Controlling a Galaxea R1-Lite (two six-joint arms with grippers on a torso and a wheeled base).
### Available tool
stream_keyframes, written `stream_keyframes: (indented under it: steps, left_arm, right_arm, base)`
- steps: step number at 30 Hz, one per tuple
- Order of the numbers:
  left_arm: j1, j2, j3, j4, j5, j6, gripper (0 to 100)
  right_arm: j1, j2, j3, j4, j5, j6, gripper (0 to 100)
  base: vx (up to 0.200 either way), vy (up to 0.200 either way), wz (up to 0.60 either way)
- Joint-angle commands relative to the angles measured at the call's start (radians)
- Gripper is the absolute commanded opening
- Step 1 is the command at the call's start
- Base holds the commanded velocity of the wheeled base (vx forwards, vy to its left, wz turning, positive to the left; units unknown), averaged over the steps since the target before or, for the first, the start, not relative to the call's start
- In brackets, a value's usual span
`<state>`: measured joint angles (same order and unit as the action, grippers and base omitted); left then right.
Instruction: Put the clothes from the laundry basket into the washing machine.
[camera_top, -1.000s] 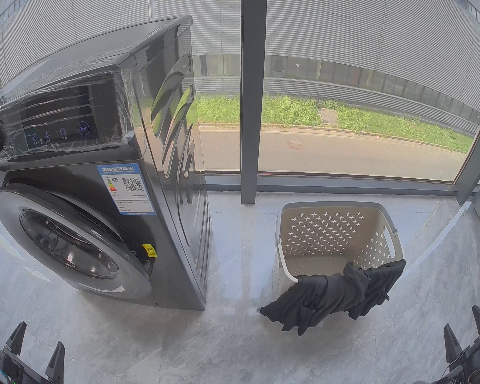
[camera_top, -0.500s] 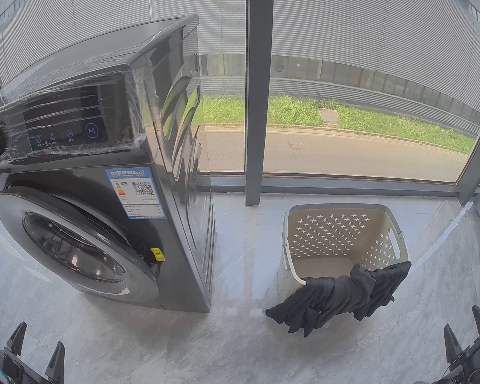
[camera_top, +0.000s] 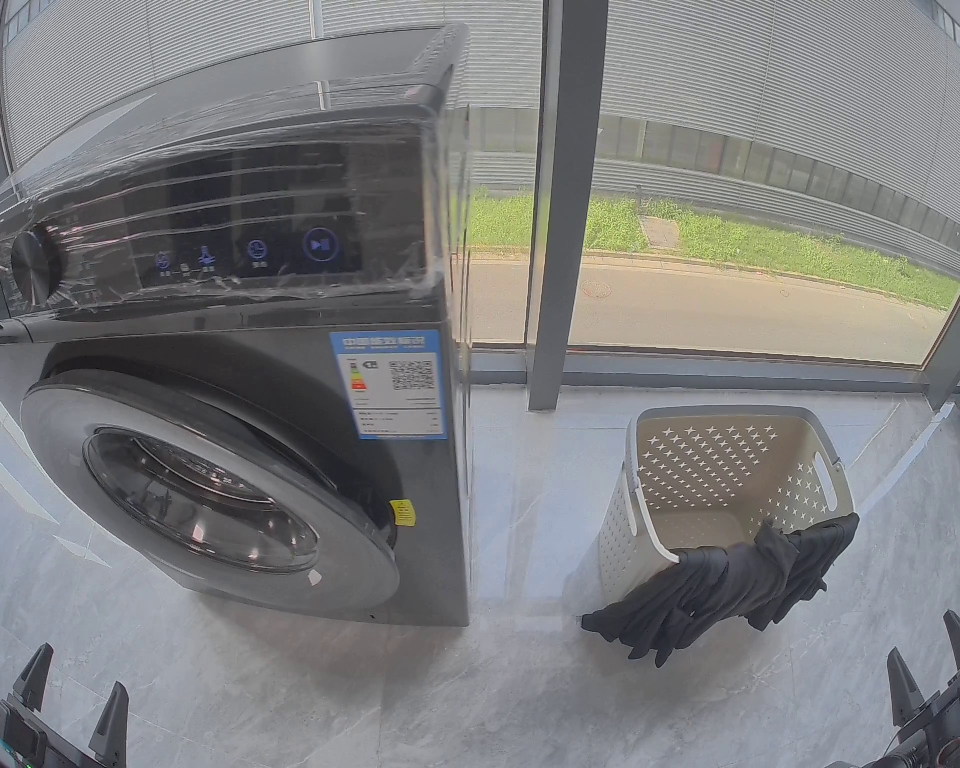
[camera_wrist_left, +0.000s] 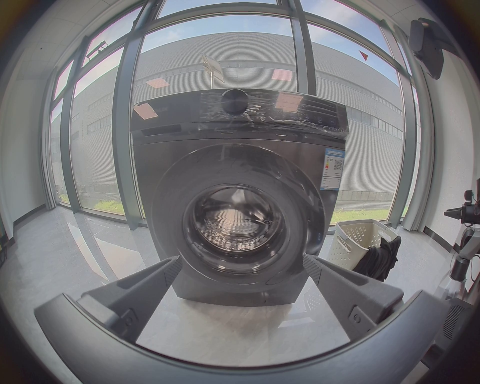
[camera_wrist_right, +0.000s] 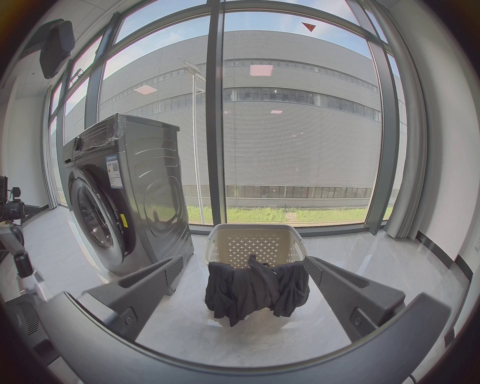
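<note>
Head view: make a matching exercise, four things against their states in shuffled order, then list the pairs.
Things:
1 washing machine door
2 laundry basket
3 black clothes
4 left tool

States:
A draped over the basket's near edge
B open, holding nothing
C ajar
D cream, standing upright

Pairs: 1-C, 2-D, 3-A, 4-B.

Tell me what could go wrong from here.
1. The washing machine door is only ajar; picking up clothes first would leave little room to put them in.
2. The dark garment hangs over the near rim of the laundry basket, partly outside; a pull by the right claw might drag or tip the basket.
</note>
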<state>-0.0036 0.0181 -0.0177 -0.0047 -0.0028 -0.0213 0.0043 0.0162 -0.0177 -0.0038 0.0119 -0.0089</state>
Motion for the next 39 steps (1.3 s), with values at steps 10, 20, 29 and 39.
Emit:
stream_keyframes:
  steps: [10,20,29,39]
  left_arm:
    - [0.001,-0.018,0.016,0.000,0.004,0.004,100]
    - [0.001,-0.018,0.016,0.000,0.003,0.006,100]
    - [0.001,-0.018,0.016,0.000,0.004,0.004,100]
    - [0.001,-0.018,0.016,0.000,0.009,0.004,100]
  right_arm:
    - [0.000,-0.016,0.018,-0.001,0.000,0.000,100]
    - [0.000,-0.016,0.018,-0.001,0.000,0.000,100]
    - [0.000,-0.016,0.018,-0.001,0.000,0.000,100]
    - [0.000,-0.016,0.018,-0.001,0.000,0.000,100]
  base:
    - [0.000,0.100,0.00]
    - [0.000,0.080,0.00]
    - [0.000,0.200,0.00]
    - [0.000,0.120,0.00]
